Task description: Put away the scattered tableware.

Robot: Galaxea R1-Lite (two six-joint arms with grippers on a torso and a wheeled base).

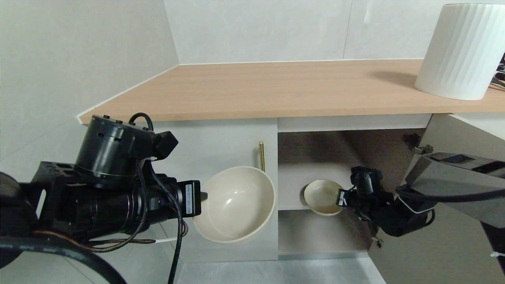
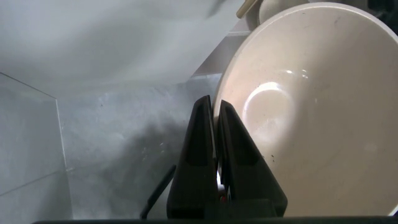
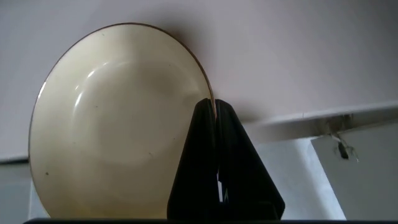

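Head view, big bowl (image 1: 236, 203), small bowl (image 1: 321, 196), mouths camera-ward

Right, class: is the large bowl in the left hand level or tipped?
Tipped. The large bowl, pinched by its rim in the left hand, turns its hollow toward the head camera.

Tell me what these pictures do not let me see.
Head view: whether the small bowl touches the shelf; its rim and the right gripper hide its base.
Head view: the white ribbed container, cut off by the right edge.
Left wrist view: the large bowl, partly cut off by the edges.
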